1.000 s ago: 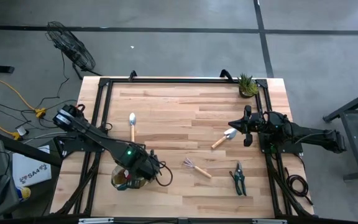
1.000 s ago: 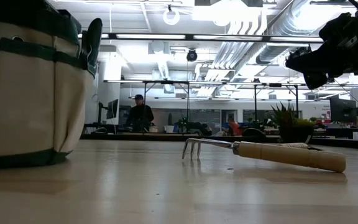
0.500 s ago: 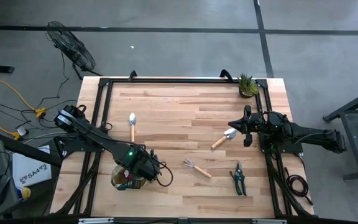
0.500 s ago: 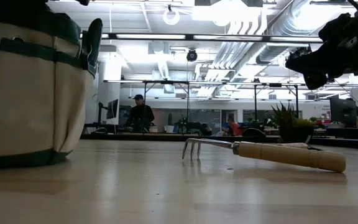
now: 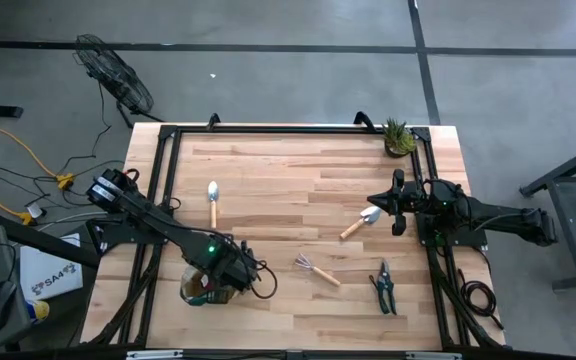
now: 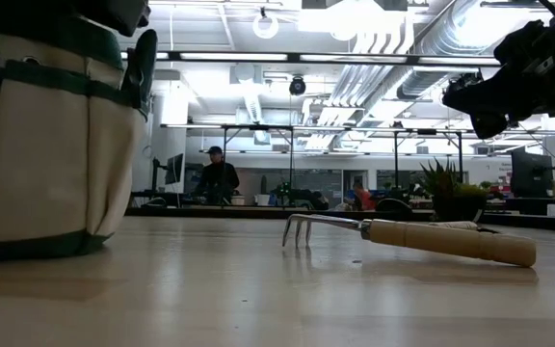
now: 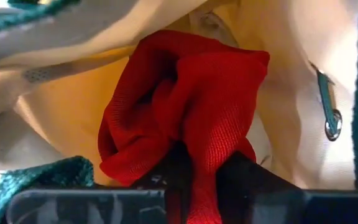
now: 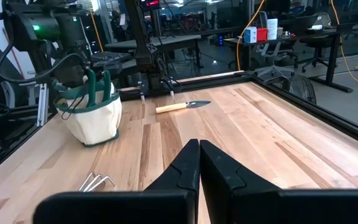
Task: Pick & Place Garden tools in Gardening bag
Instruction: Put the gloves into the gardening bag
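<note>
Landmark: gardening bag (image 5: 206, 287), a beige canvas tote with green trim, standing upright near the front-left edge of the desk (image 5: 268, 170); every place below is given from it.
Left end effector (image 7: 194, 177): down inside the bag's mouth, its fingers close together with the red cloth (image 7: 185, 106) pinched between them. The cloth hangs bunched against the pale lining, so it appears low enough to be let go within the bag.
Right end effector (image 8: 199, 163): fully closed and empty, hovering above the desk well apart from the bag on the far side, near the desk's right edge, evidently waiting.
Claw rake (image 6: 412, 236): lies flat on the desk, second nearest of the loose tools to the bag, tines pointing toward it.
Long-handled trowel (image 5: 212, 201): on the desk beyond the bag, toward the back.
Short trowel (image 5: 360, 222): far across from the bag, just beside the right end effector.
Pruners (image 5: 383, 288): flat on the desk, far from the bag along the front edge.
Green handles (image 8: 98, 87): stand up out of the bag's rim, likely a pruner stowed already.
Potted plant (image 5: 399, 137): the corner diagonally opposite the bag; not a tool.
Stage, as judged: cloth being delivered; four tools outstanding.
</note>
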`<state>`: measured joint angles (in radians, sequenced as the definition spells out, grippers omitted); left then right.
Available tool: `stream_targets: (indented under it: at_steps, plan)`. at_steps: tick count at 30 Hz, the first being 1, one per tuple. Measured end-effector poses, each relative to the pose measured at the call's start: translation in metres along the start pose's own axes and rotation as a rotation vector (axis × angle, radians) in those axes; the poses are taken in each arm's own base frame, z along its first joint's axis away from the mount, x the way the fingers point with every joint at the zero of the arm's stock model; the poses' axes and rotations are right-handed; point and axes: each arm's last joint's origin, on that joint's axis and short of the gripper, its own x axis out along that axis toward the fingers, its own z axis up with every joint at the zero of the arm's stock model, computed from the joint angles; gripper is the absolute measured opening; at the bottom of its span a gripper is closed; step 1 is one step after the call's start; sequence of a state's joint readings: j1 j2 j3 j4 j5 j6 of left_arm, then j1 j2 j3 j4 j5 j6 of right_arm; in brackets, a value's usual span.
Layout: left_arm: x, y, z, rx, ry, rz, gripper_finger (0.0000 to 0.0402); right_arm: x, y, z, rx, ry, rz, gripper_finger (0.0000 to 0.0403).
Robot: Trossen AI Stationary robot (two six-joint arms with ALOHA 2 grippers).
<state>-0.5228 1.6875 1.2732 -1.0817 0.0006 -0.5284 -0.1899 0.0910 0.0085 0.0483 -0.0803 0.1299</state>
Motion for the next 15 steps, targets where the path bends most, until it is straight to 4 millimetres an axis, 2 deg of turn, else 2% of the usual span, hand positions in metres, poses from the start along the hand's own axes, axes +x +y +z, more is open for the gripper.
stream_targets:
  at_steps: [8,11,15]
  plan:
    - [-0.0001,-0.0012,0.0030,-0.053,-0.036,-0.004,0.0059,0.0000,0.0000,-0.0001,0.000,0.000,0.000,0.0003]
    - [-0.0001,-0.0015,0.0035,-0.054,-0.041,-0.008,0.0086,0.0000,0.0000,0.0000,0.000,0.000,0.000,0.0003]
    - [-0.0002,-0.0011,0.0036,-0.068,-0.051,0.009,0.0145,0.0000,0.0000,-0.0001,0.000,0.000,0.000,0.0003]
